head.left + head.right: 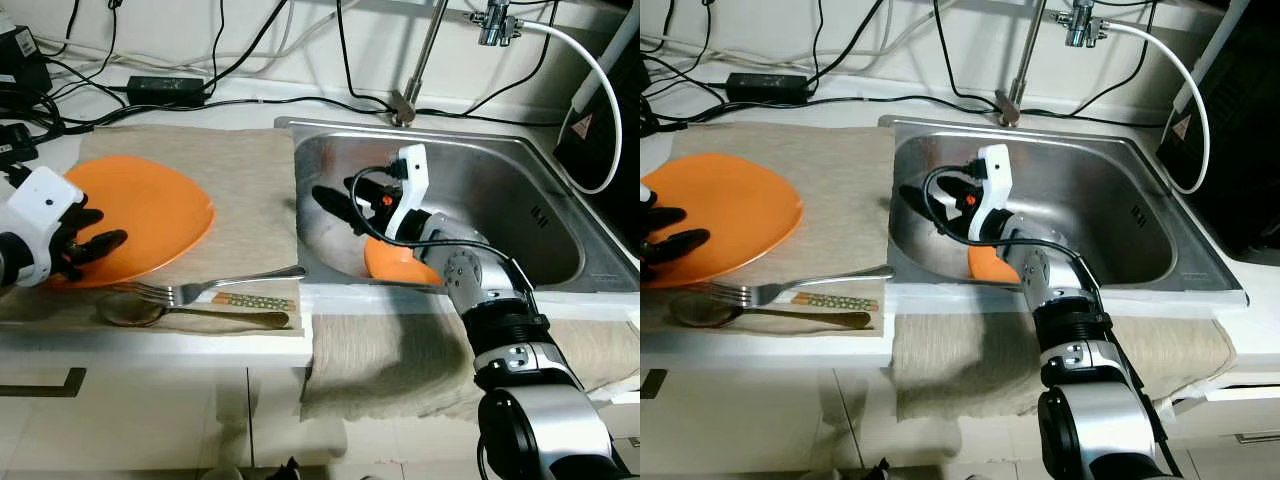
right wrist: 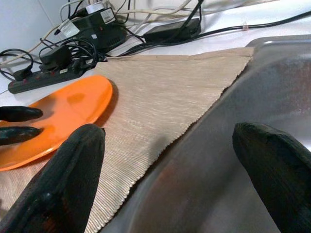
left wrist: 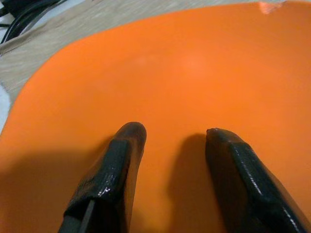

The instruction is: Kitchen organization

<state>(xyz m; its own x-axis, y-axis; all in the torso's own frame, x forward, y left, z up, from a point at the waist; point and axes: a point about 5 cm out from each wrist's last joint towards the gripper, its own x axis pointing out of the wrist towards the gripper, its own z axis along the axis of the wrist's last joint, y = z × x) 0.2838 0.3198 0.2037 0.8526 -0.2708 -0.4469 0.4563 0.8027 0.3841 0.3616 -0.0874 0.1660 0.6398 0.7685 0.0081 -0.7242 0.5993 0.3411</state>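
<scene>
In the left eye view, the steel sink [image 1: 560, 215] serves as the landmark: beside its left wall a beige ribbed mat [image 1: 240, 190] covers the counter [image 1: 150, 345], and on the mat's far side from the sink rests a large orange plate [image 1: 150, 215]. The left gripper [image 1: 95, 245] sits over the plate's edge farthest from the sink, its two black fingers slightly apart with nothing clamped between them. Just in front of the plate lie a fork [image 1: 215, 288] and a spoon [image 1: 135, 310], the fork's handle reaching toward the sink's front-left corner. Inside the sink, near its front wall, an orange bowl [image 1: 392, 262] rests on the basin floor, partly hidden by the right arm; the right gripper [image 1: 335, 205] hovers above the basin near the left wall, fingers spread wide and empty. A second beige cloth [image 1: 390, 365] hangs over the counter edge in front of the sink, and cables [image 1: 130, 85] trail along the wall behind the mat (a black adapter among them). The faucet [image 1: 420, 60] rises behind the sink's back rim. In the left wrist view, both fingers hover just above the plate's orange surface, parted. In the right wrist view, the widely parted fingers frame the sink's left wall, with the mat and plate beyond it.
</scene>
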